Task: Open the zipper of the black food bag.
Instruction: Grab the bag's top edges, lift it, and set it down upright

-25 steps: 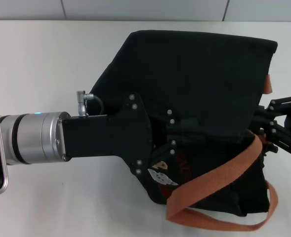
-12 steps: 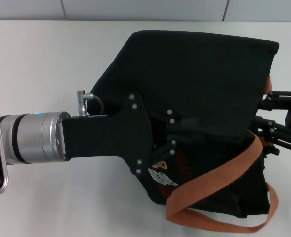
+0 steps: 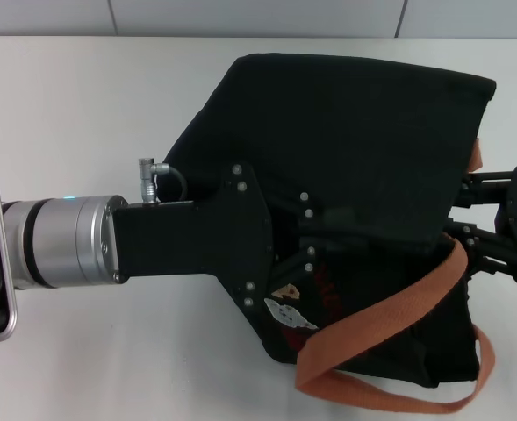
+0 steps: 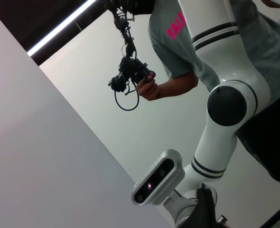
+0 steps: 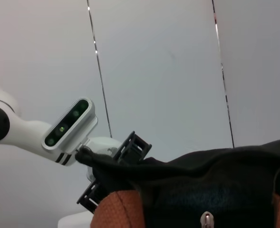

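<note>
The black food bag (image 3: 355, 132) lies across the table with my two grippers at opposite ends. One orange-brown handle (image 3: 376, 338) loops over its near side, and another (image 3: 476, 153) shows at its right end. My left gripper (image 3: 328, 237) reaches in from the left, shut on the bag's fabric, its tips buried in the black cloth. At the bag's right end, my right gripper (image 3: 465, 212) stands open. In the right wrist view, the zipper's silver pull tab (image 5: 206, 221) hangs free on the bag (image 5: 216, 185), between the handles.
The white table (image 3: 82, 114) extends to the left and behind the bag, up to a grey wall. A cable plug (image 3: 148, 175) sticks out of my left wrist. In the left wrist view, a person (image 4: 187, 57) stands behind the robot.
The right gripper's jaws spread wider at the bag's end, then drew closer together. The left gripper and the bag stayed almost still.
</note>
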{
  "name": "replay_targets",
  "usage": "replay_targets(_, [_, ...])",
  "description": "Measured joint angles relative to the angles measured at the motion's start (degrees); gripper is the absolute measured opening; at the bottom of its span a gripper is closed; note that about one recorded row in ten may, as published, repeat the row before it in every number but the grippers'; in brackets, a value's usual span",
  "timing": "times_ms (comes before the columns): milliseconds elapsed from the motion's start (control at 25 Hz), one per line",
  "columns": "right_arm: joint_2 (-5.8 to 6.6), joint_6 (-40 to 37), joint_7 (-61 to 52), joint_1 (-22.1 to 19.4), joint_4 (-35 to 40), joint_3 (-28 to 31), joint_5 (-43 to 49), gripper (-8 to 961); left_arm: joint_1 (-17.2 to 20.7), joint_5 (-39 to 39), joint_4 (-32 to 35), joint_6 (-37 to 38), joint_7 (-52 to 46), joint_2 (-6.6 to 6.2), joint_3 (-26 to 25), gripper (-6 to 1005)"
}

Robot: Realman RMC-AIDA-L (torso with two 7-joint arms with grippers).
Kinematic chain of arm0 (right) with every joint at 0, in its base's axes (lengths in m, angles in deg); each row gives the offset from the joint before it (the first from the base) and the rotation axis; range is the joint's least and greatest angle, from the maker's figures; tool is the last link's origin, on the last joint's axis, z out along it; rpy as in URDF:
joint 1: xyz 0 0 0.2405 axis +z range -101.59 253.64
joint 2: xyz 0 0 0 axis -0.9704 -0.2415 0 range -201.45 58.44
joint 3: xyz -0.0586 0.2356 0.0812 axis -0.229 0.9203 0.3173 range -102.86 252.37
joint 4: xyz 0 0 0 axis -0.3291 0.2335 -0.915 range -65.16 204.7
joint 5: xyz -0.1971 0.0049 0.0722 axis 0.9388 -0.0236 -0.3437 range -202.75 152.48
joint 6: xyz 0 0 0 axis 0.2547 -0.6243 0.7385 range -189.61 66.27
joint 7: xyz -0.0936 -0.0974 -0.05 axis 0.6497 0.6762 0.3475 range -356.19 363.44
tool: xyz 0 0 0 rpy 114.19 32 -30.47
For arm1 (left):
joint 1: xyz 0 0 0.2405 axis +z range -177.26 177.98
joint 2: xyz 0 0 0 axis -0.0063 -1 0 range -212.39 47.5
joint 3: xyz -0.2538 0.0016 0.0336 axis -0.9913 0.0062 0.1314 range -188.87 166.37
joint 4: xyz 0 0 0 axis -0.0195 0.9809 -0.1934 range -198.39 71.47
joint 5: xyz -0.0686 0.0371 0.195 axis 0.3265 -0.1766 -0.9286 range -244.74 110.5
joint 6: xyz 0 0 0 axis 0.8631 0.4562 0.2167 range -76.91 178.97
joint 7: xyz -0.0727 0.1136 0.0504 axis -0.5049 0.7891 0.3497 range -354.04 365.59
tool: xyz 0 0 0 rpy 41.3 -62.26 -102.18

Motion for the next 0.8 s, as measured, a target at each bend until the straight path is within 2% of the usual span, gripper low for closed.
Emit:
replay_targets(200, [-0.03, 0.21, -0.01, -0.07, 0.01, 0.44, -0.22, 326, -0.09, 0.00, 0.00, -0.06, -0.05, 0.00, 0.00, 93])
replay_targets(480, [0.00, -0.53, 0.21, -0.37, 0.42, 0.54, -0.40, 123, -0.20, 0.13, -0.07, -0.06, -0.06, 0.00, 0.00, 93])
replay_targets(800, [0.20, -2.27, -2.04, -4.15, 6.34, 0.51, -0.14, 88, -0.09, 1.52, -0.37, -0.31, 0.21, 0.00, 0.01, 94])
